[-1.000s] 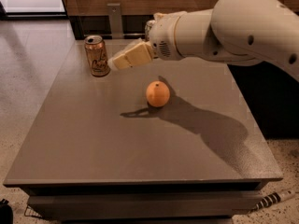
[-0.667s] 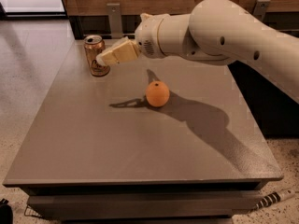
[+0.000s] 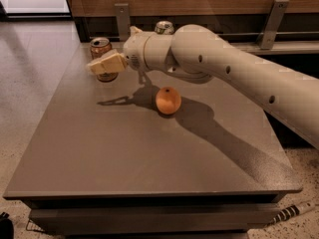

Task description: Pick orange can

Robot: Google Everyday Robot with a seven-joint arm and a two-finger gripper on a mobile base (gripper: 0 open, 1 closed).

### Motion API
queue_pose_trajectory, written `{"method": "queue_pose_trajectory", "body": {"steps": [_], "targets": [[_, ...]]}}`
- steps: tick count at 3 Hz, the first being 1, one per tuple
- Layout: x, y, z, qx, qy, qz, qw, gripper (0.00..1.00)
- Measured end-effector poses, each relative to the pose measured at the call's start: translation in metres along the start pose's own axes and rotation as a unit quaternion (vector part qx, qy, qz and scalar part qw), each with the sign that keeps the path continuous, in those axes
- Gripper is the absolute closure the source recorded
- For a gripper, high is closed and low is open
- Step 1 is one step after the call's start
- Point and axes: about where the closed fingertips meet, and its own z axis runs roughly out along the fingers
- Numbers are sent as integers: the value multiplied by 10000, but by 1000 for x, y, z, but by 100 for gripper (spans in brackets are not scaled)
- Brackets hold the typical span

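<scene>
The orange can (image 3: 101,46), copper-orange with a silver top, stands upright near the far left corner of the grey table (image 3: 124,158). My gripper (image 3: 99,65) is at the can, level with its middle and overlapping it in this view, so the can's mid body is hidden. Only the can's top and its base show. I cannot tell whether the gripper touches the can. My cream arm (image 3: 224,73) reaches in from the right, above the table.
A round orange fruit (image 3: 168,100) lies on the table, right of the can and under my arm. The silver top of another can (image 3: 164,27) shows behind the arm at the table's back edge. A wooden wall with metal brackets runs behind.
My gripper has moved left and toward the orange can, from beside it to overlapping it. The can and the fruit have not moved.
</scene>
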Motion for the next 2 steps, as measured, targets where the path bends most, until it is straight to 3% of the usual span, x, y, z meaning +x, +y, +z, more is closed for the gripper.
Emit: {"method": "queue_pose_trajectory", "body": {"steps": [2], "targets": [[19,8,41,-157,-216,211,9994,0]]}}
